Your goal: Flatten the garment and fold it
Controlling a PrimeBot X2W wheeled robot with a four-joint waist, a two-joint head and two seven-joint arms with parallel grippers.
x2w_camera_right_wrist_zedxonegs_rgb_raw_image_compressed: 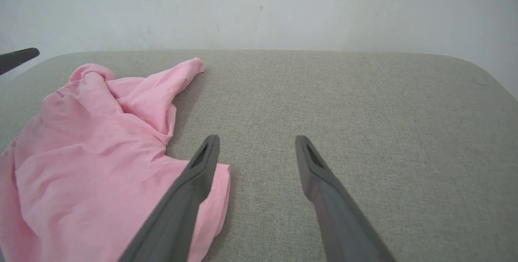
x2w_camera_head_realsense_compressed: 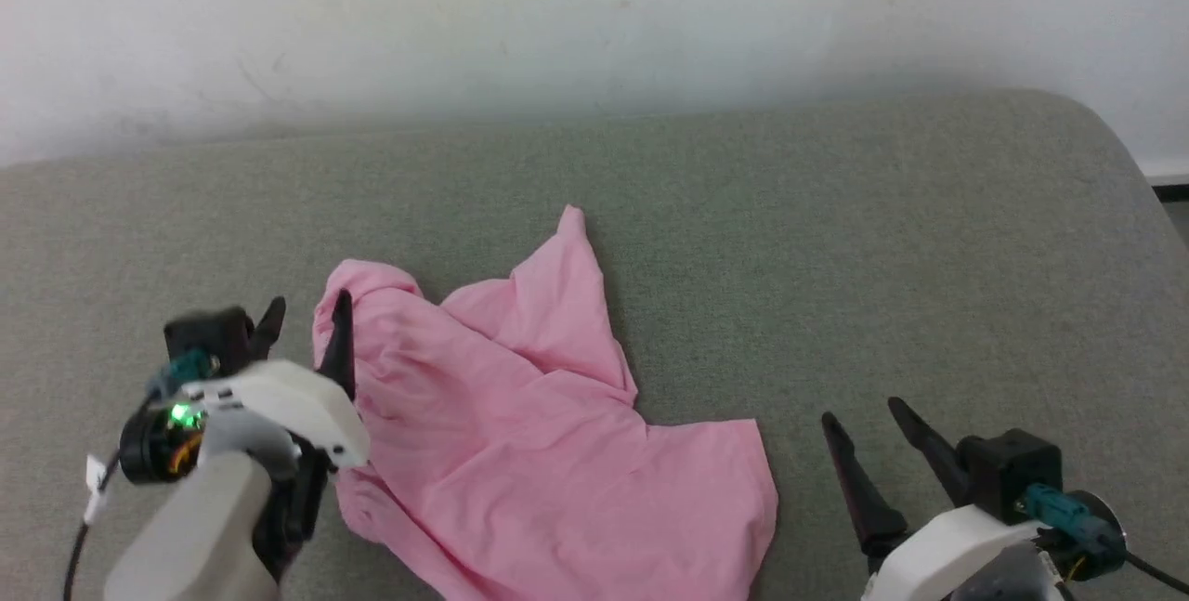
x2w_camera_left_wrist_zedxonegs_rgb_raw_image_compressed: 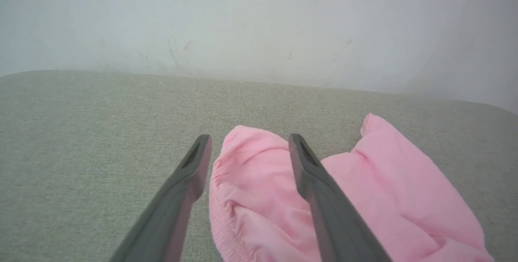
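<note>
The garment (x2w_camera_head_realsense_compressed: pixel 529 424) is a crumpled pink cloth lying on the grey-green padded surface (x2w_camera_head_realsense_compressed: pixel 836 239), with one corner sticking up toward the wall. My left gripper (x2w_camera_head_realsense_compressed: pixel 307 318) hovers open at the garment's left end. In the left wrist view a gathered pink edge (x2w_camera_left_wrist_zedxonegs_rgb_raw_image_compressed: pixel 247 165) lies between its two fingers. My right gripper (x2w_camera_head_realsense_compressed: pixel 864 420) stands open just right of the garment's lower right corner. In the right wrist view its left finger (x2w_camera_right_wrist_zedxonegs_rgb_raw_image_compressed: pixel 194 189) overlaps that corner of the garment (x2w_camera_right_wrist_zedxonegs_rgb_raw_image_compressed: pixel 93 144), and only the corner's tip shows between the fingers.
A pale wall (x2w_camera_head_realsense_compressed: pixel 594 16) rises behind the padded surface. The surface curves down at its right end (x2w_camera_head_realsense_compressed: pixel 1129 174). Bare padding stretches to the right of the garment and behind it.
</note>
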